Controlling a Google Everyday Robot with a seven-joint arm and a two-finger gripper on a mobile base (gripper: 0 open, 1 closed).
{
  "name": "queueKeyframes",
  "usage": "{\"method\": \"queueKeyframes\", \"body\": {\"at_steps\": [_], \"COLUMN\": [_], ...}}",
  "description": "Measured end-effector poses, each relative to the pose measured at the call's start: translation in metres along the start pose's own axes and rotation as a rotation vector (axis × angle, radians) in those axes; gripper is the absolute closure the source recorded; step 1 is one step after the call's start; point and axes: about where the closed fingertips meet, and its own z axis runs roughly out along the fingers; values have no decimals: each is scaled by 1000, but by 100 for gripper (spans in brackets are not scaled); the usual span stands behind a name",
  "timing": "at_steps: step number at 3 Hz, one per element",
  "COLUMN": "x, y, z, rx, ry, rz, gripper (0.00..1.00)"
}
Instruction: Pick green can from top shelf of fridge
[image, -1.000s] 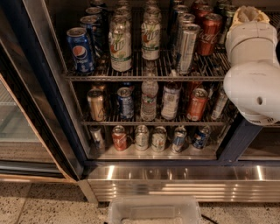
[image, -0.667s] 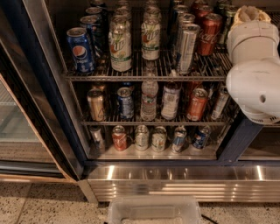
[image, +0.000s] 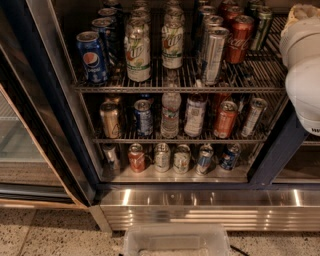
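Observation:
The green can (image: 262, 27) stands upright at the back right of the top shelf (image: 180, 84) in the fridge (image: 47, 95), just right of a red Coca-Cola can (image: 239, 32). It is slim and dark green with a silver top. My white arm (image: 304, 75) fills the right edge of the camera view, in front of the shelf's right end. The gripper (image: 304, 14) sits at the arm's upper end, at the top right corner, right of the green can and apart from it.
The top shelf also holds a Pepsi can (image: 92, 57), pale cans (image: 138, 55) and a tall silver can (image: 214, 50). Two lower racks (image: 180, 137) carry more cans and bottles. Below are a ribbed steel panel (image: 210, 210) and a clear bin (image: 175, 242). A glass door (image: 20, 145) stands left.
My arm has shifted to the right, uncovering more of the shelves' right ends. The cans have not moved.

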Motion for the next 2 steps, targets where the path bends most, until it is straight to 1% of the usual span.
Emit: {"method": "queueKeyframes", "body": {"at_steps": [1,2], "x": [0,19], "y": [0,8], "z": [0,-3], "rx": [-1,-32], "ry": [1,58], "rz": [0,-16], "gripper": [100,100]}}
